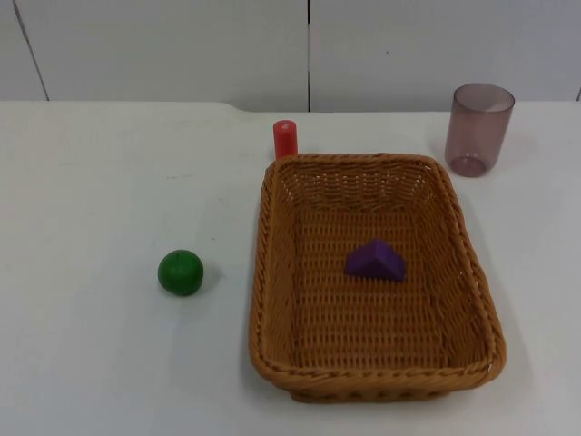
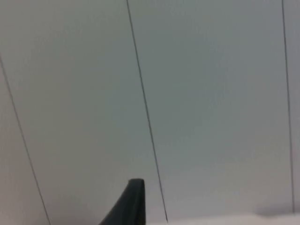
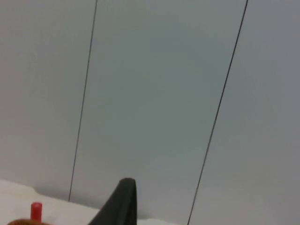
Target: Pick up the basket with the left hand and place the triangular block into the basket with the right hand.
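A brown wicker basket [image 1: 272, 272] rests on the white table, right of centre. The purple triangular block [image 1: 375, 261] lies on the basket's floor, near its middle. My left gripper [image 2: 126, 206] is raised and faces the grey partition wall, away from the basket. My right gripper [image 3: 119, 204] is also raised toward the wall, with the table's far edge just below it. Both arms wait away from the objects.
A red cylinder [image 1: 285, 139] [image 3: 36, 211] stands just behind the basket's far rim. A green ball [image 1: 181, 272] lies on the table [image 1: 91, 182] left of the basket. A translucent purple cup [image 1: 478, 128] stands at the back right.
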You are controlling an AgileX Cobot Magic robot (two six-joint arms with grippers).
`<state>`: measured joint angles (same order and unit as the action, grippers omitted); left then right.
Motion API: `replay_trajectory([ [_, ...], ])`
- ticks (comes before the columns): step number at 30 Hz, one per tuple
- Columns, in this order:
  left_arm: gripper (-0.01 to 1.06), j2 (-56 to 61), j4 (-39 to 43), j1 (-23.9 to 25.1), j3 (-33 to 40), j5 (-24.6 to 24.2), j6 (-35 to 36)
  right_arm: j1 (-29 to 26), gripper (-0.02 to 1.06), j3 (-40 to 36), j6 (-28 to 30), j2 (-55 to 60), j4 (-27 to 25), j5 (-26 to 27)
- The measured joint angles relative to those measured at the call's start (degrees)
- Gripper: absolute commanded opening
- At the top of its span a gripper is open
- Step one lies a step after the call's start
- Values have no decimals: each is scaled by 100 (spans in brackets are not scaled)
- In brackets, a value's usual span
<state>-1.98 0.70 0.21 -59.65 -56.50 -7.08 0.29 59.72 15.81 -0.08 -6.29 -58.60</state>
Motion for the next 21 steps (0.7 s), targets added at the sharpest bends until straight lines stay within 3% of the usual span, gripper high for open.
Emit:
replay_trajectory([
  [5,105,0,-155,0,508,-451,0,0,105,-419,-15,0,24,-169],
  [17,105,142,-339,0,1947,-600,107,0,105,-1849,-575,10,165,-349],
  [21,105,167,-651,0,2129,-400,38,0,105,-2145,-595,10,167,-447],
])
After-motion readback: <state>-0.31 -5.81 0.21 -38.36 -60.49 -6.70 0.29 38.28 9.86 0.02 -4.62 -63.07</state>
